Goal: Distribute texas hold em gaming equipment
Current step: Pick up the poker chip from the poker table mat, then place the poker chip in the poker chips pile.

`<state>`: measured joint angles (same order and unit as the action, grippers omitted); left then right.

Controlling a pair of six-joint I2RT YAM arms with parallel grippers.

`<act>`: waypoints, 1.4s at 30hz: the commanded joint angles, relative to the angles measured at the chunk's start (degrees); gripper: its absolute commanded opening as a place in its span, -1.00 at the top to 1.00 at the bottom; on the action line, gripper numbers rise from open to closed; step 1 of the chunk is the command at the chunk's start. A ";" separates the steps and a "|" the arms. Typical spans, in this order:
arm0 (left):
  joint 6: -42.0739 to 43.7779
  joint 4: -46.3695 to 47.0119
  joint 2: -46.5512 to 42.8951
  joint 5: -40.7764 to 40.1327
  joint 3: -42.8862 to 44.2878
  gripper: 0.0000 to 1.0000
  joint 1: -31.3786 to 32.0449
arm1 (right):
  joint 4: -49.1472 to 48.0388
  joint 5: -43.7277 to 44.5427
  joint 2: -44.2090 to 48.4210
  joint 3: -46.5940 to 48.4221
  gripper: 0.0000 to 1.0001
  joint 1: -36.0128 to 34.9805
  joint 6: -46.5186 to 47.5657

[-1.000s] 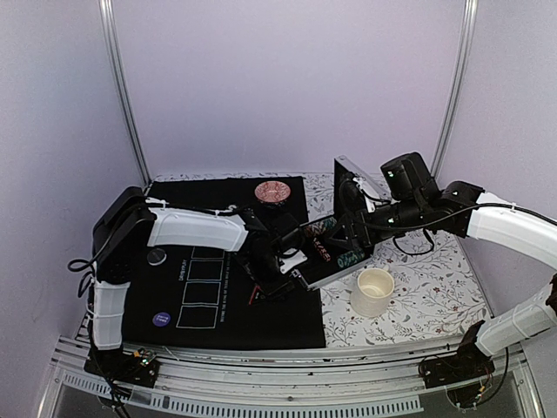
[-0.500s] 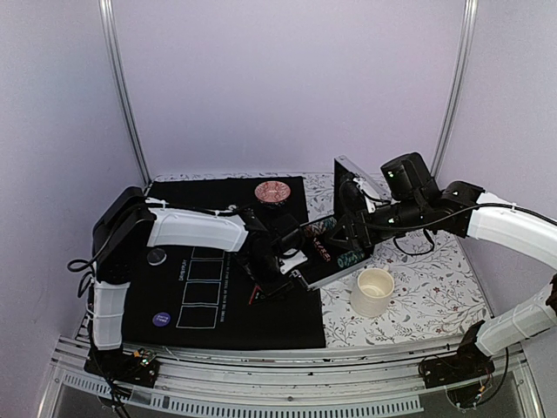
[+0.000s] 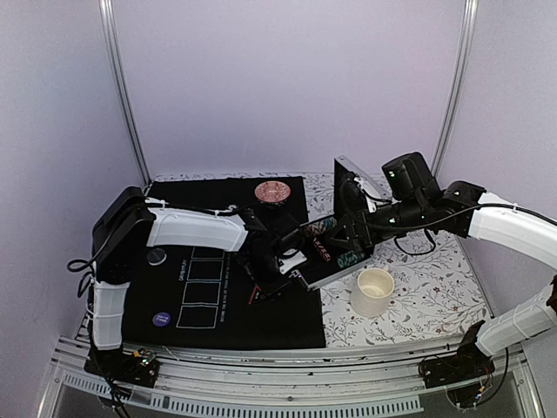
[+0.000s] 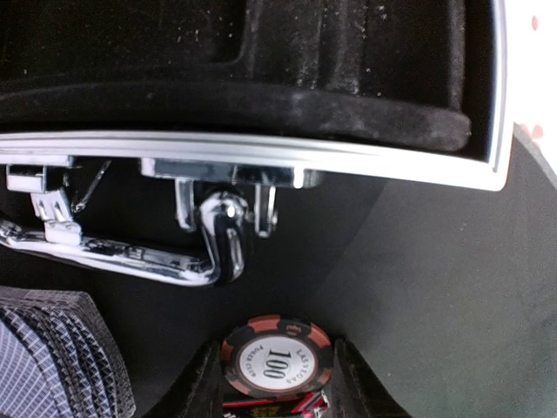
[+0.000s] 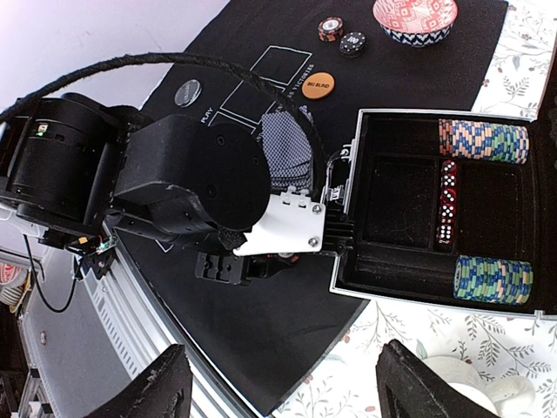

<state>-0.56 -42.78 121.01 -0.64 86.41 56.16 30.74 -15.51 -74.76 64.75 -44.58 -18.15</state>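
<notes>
In the left wrist view a black-and-red "100" poker chip [image 4: 276,359] sits on top of other chips, with my left gripper [image 4: 276,383] closed against both its sides. Grey-blue-backed cards [image 4: 52,357] lie fanned just to its left. From above, the left gripper [image 3: 274,277] points down at the black mat beside the open chip case [image 3: 341,266]. My right gripper [image 5: 287,383] hangs open, high over the mat's edge, holding nothing. Its view shows two chip rows [image 5: 483,141] [image 5: 492,279] and red dice [image 5: 447,200] in the case [image 5: 396,200], and the orange disc [image 5: 319,84].
A red patterned bowl [image 3: 272,192] stands at the back of the mat, with two loose chips [image 5: 330,29] beside it. A white cup [image 3: 372,292] stands on the flowered cloth near the case. A purple disc [image 3: 161,320] and a grey disc [image 3: 157,256] lie at the mat's left.
The left gripper's fingers have closed in against the chip. Both arms stay in about the same place.
</notes>
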 commanded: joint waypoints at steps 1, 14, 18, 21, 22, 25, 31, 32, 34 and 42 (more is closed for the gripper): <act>0.30 -4.58 0.95 -0.30 -0.67 0.36 0.38 | 0.63 0.56 1.72 -0.36 -0.49 -0.16 0.57; 0.34 -2.38 -5.66 0.01 1.34 0.39 0.44 | 0.73 0.85 2.15 -0.50 -0.49 -0.20 0.62; 1.00 -2.39 -7.16 0.53 1.71 0.40 0.30 | 0.81 1.00 2.24 -0.59 -0.49 -0.16 0.61; 1.87 -2.77 -8.80 0.35 2.44 0.40 -1.18 | 0.80 0.92 2.46 -0.51 -0.49 -0.18 0.63; 2.00 -3.27 -10.13 -0.12 2.97 0.40 -2.15 | 0.73 0.92 2.63 -0.57 -0.49 -0.16 0.66; 2.14 -5.41 -11.23 -2.47 4.61 0.40 -5.81 | 0.80 1.41 3.31 -0.74 -0.49 -0.16 0.75; 4.90 -6.27 -11.48 -4.22 8.48 0.39 -14.00 | 0.98 1.94 4.11 -1.03 -0.49 -0.16 0.75; 5.46 -6.52 -10.65 -4.65 9.63 0.38 -15.32 | 0.96 1.92 4.11 -1.07 -0.49 -0.16 0.68; 6.17 -7.83 -7.91 -5.50 13.28 0.38 -17.87 | 0.99 2.06 4.10 -1.17 -0.49 -0.16 0.70; 9.38 -11.57 5.92 -8.47 30.47 0.38 -26.23 | 1.25 2.56 4.04 -1.32 -0.50 -0.16 0.77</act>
<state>6.33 -51.07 120.99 -7.40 110.56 32.86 31.83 -13.98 -71.94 64.01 -44.58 -17.96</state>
